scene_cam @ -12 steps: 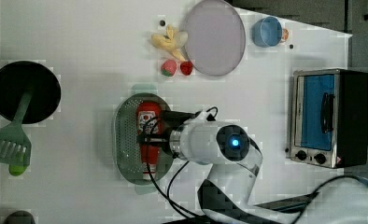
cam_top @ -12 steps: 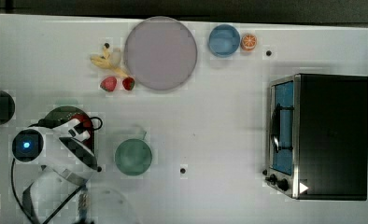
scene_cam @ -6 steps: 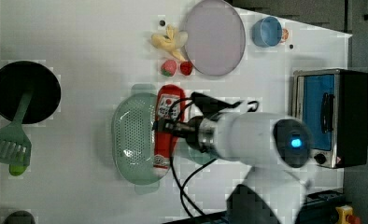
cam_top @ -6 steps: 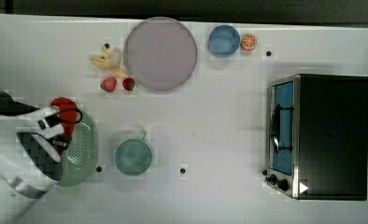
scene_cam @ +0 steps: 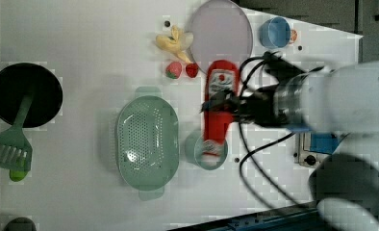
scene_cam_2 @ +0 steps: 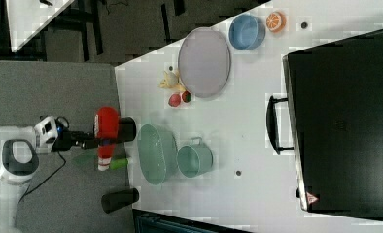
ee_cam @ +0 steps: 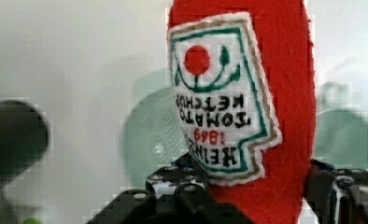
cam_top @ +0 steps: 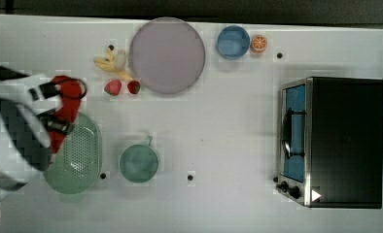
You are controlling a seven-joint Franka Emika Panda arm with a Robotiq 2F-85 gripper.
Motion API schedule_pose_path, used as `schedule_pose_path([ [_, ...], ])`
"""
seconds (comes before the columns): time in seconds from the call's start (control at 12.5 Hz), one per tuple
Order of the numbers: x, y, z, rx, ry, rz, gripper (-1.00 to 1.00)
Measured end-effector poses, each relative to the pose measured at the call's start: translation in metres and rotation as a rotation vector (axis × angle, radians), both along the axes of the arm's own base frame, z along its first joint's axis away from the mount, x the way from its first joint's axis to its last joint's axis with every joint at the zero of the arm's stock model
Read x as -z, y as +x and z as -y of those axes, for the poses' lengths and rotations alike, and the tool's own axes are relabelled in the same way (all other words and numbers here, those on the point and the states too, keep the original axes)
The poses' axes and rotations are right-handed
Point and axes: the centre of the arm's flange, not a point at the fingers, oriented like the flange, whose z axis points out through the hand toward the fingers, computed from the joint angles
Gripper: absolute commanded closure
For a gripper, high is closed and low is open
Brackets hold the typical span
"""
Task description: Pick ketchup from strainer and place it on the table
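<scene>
The gripper [scene_cam: 228,103] is closed around the middle of the ketchup [scene_cam: 220,103] and holds it in the air, in the centre of the left view; the bottle is out of the strainer [scene_cam: 147,141]. The strainer stands in the lower centre-left of this frame with nothing inside it. The green cup [cam_top: 139,162], lower left-centre in the top view, has nothing in it, and so has the blue bowl [cam_top: 233,42] at the upper centre. The table [cam_top: 228,126] carries them all.
</scene>
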Motion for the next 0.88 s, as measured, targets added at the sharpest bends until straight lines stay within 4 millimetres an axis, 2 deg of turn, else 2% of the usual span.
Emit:
schedule_pose_path([
  [0.16, 0.004, 0.030, 0.055, -0.041, -0.015, -0.003, -0.16],
  [0.24, 0.009, 0.045, 0.090, -0.058, -0.024, -0.003, -0.16],
  [0.56, 0.029, 0.091, 0.250, -0.037, -0.050, 0.019, -0.16],
  [0.72, 0.038, 0.096, 0.324, 0.020, -0.058, 0.045, -0.16],
  [0.88, 0.057, 0.087, 0.378, 0.075, -0.081, 0.064, -0.16],
])
